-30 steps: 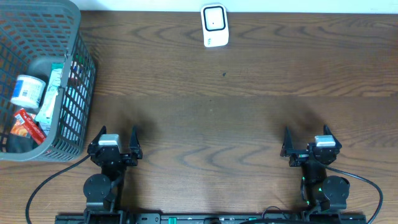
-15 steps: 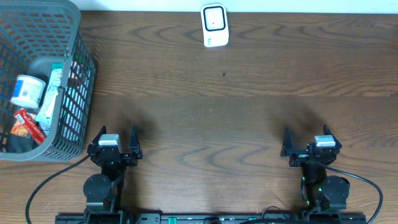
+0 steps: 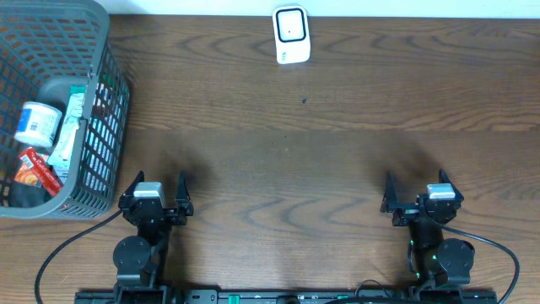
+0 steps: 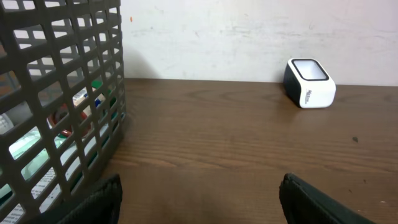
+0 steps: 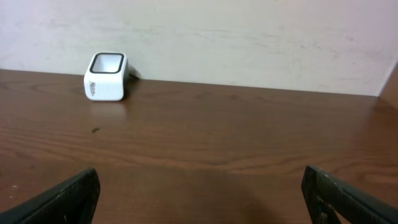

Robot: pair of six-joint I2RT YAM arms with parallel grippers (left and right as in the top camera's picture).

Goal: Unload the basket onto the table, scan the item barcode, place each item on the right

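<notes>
Left pincer (image 3: 160, 181), jaws apart and empty, sits beside the grey plastic mesh basket (image 3: 115, 101), likely to fetch one of its packaged items (image 3: 38, 124); right pincer (image 3: 416, 181), also apart, waits well away.

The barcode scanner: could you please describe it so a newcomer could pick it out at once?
On the brown wooden table, look along the far edge by the pale wall, near the middle. The scanner is the small white box with a dark-rimmed window, standing alone; its only neighbour, a grey mesh basket, sits far left.
</notes>
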